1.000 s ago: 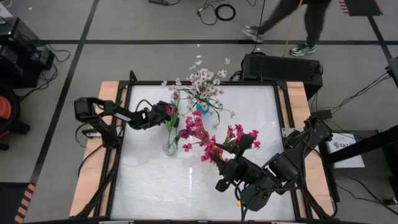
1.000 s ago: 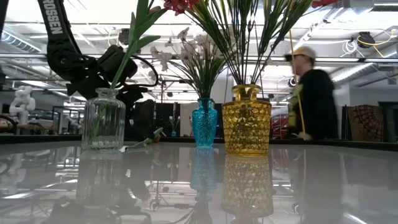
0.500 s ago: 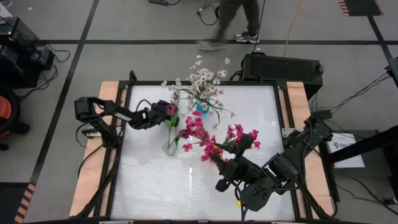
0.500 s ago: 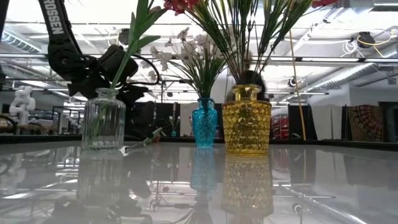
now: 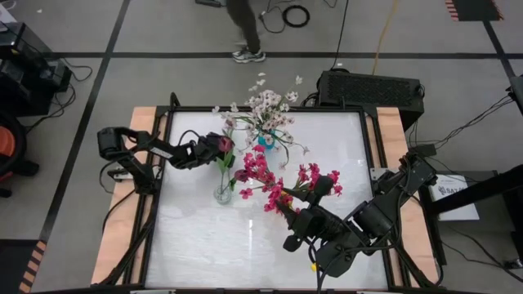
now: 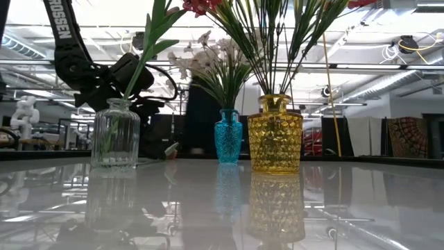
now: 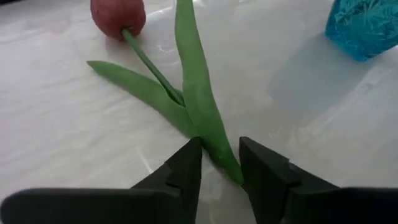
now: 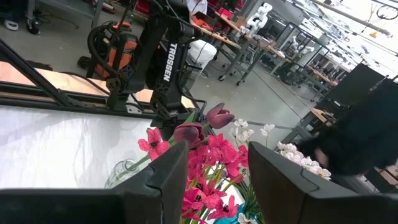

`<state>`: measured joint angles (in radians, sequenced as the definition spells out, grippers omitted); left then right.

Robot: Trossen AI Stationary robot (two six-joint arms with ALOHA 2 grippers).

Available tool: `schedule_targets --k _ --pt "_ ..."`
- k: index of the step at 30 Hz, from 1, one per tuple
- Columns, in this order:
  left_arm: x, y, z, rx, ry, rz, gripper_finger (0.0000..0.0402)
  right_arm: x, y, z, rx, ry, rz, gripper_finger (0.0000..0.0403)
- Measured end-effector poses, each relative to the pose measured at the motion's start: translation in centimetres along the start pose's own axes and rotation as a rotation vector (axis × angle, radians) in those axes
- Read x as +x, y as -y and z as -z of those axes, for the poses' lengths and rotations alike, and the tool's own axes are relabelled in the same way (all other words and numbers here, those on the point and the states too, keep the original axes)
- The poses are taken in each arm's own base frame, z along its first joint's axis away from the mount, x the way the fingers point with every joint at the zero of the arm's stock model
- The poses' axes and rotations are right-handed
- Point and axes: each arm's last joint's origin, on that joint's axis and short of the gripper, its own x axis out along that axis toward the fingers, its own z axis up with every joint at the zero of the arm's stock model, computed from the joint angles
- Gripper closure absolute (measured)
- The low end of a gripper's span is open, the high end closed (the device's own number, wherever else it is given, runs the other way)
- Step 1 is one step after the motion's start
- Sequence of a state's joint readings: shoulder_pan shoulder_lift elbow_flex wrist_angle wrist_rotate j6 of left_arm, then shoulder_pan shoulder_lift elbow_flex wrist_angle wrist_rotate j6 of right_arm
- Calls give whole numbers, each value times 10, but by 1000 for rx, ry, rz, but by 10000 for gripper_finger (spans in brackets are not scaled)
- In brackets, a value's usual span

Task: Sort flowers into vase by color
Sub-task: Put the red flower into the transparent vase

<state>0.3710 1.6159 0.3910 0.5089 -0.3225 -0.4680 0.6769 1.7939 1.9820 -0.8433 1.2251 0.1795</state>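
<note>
Left end effector [image 7: 219,163]: we see its two dark fingers set narrowly apart on either side of the lower green stem of a dark maroon artificial tulip [image 7: 118,15] lying flat on the white table [image 7: 56,137]; we cannot tell whether the pads press the stem.
Tulip relative to left end effector: the stem runs out from between the fingers, two long leaves fan beyond them, and the bloom lies farthest off.
Right end effector [image 8: 214,168]: its fingers stand apart with the stems of the magenta clustered blooms [image 8: 214,158] between them.
Vases: in the low view, a clear ribbed glass vase [image 6: 115,133], a small turquoise glass vase [image 6: 227,136] with white-pink blossom sprays [image 5: 267,106], and a yellow knobbed glass vase [image 6: 275,134].
View difference: we find the lying tulip plain only in the left wrist view; the high view alone places both arms, left beside the clear vase, right at the table's near right corner.
</note>
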Motion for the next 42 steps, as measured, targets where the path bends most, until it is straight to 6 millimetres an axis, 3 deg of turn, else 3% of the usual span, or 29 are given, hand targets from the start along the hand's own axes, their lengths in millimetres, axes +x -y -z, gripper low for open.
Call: schedule_targets --k 7,12,19,34,42 --pt "1 -3 -4 -9 34 -22 389 0 0 0 0 0 0 243" --pt "0 -7 -7 15 37 -37 392 0 -1 0 0 -3 -18 243" --pt "-19 -13 -23 41 60 -49 398 -4 -2 1 -8 -2 -36 243" --pt "-93 -33 -52 -2 170 -98 400 -17 -8 1 -23 15 -69 243" --pt "-146 -42 -66 -126 403 -27 400 -29 -12 1 -23 32 -94 243"
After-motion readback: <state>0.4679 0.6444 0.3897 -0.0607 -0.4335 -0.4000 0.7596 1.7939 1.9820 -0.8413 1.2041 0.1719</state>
